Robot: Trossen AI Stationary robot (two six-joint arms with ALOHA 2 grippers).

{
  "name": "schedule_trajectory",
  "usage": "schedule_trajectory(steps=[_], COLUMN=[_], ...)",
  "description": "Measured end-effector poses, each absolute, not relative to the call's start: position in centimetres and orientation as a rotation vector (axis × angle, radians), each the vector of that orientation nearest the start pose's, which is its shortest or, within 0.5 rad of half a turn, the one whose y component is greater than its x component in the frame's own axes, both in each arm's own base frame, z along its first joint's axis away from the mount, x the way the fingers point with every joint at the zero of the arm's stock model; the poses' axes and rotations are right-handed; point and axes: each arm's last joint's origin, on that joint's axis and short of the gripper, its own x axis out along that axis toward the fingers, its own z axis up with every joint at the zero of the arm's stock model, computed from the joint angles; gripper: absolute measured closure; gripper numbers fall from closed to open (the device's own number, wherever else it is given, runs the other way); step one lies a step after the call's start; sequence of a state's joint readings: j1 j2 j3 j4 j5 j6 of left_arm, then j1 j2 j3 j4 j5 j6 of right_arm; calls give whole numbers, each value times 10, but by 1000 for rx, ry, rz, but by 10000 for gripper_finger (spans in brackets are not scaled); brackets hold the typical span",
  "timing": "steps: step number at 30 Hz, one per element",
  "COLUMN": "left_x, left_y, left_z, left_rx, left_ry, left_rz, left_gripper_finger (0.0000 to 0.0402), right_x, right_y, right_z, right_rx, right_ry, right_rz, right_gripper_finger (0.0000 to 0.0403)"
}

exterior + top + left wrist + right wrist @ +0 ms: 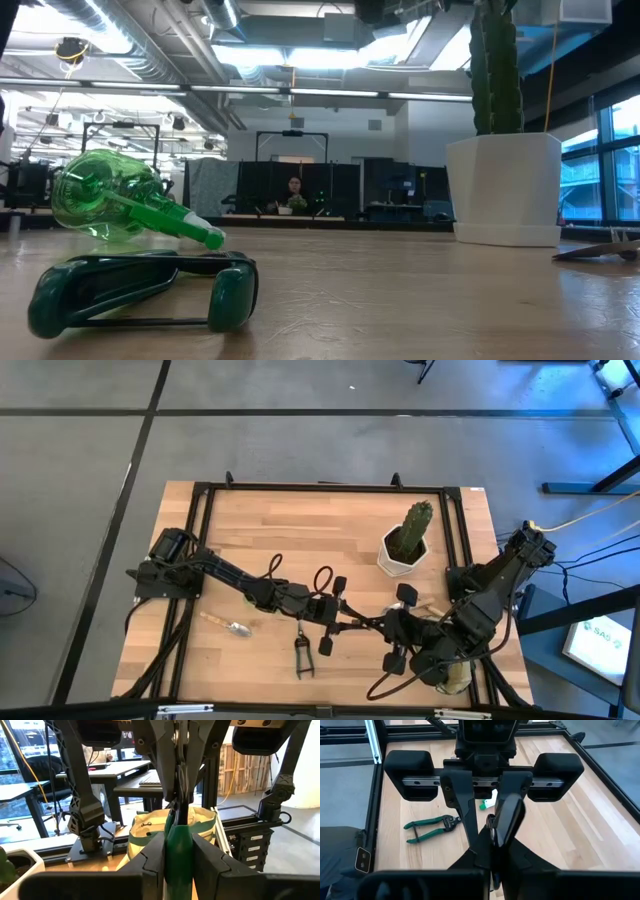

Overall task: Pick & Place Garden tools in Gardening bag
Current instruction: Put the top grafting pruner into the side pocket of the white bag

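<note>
A pair of pruning shears with green handles hangs in the air over the table's middle, between my two grippers. My left gripper comes from the table's left and is shut on its handle end. My right gripper comes from the right and is shut on its dark head. A second pair of shears lies flat on the table near the front edge, and a trowel lies flat to its left. The green spray bottle lies on its side. The khaki gardening bag stands under my right arm. My left gripper pinches the shears' green handle between its two fingers, coming level from the table's left, along the tool. The shears are clear of the table. My right gripper pinches the shears' dark head end between its two fingers, slanting down from the table's right, opposite my left gripper. The metal head shows between its fingers.
A cactus in a white pot stands at the back right. The bag sits at the table's front right corner, mostly under my right arm. Black frame rails run along the table's edges.
</note>
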State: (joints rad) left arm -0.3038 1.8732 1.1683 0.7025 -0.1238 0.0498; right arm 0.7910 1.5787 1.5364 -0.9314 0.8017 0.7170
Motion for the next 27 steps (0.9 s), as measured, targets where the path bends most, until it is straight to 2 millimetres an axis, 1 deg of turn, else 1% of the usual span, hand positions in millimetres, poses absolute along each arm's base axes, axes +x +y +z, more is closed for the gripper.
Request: schedule_trajectory(steps=[4, 9, 12, 15, 19, 22, 24, 27], left_x=[402, 402, 402, 401, 397, 392, 388, 385], left_y=[-124, -125, -125, -127, -131, -134, -136, -141], left_z=[242, 238, 237, 237, 244, 253, 259, 262], left_rx=[43, 2, -13, -23, -40, -47, -49, -51], left_ry=[4, 42, 52, 56, 50, 34, 26, 5], left_rz=[-182, -203, -221, -248, -299, -402, -503, -681], left_gripper_finger=[343, 343, 343, 343, 343, 343, 343, 343], right_x=[239, 237, 234, 231, 224, 215, 208, 198], right_y=[213, 215, 218, 222, 229, 236, 241, 252], right_z=[344, 342, 342, 342, 349, 356, 360, 362], right_rx=[-19, -13, -12, -13, -14, -15, -21, -48], right_ry=[645, 706, 712, 713, 715, 732, 744, 753], right_rz=[-211, -140, -124, -106, -61, 1, 50, 139], right_gripper_finger=[384, 334, 305, 283, 265, 258, 258, 258])
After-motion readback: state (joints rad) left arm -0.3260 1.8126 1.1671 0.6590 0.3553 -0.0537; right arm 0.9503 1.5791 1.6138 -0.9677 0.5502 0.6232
